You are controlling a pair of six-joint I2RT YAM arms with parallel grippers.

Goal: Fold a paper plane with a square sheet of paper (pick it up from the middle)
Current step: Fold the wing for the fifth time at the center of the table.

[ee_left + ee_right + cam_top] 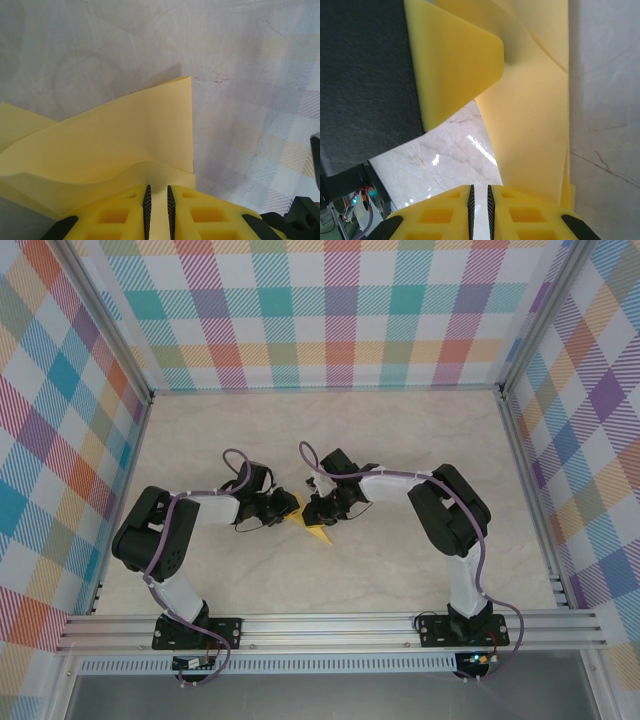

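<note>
Yellow and creased, the square sheet of paper (319, 533) is raised mid-tabletop (420, 430), slightly toward the near edge. The left gripper (157, 189) is over it, with a gap between its almost-closed jaws. The right gripper (480, 187) is narrowed to a slit beside it; whether it grips, I cannot tell.
</note>
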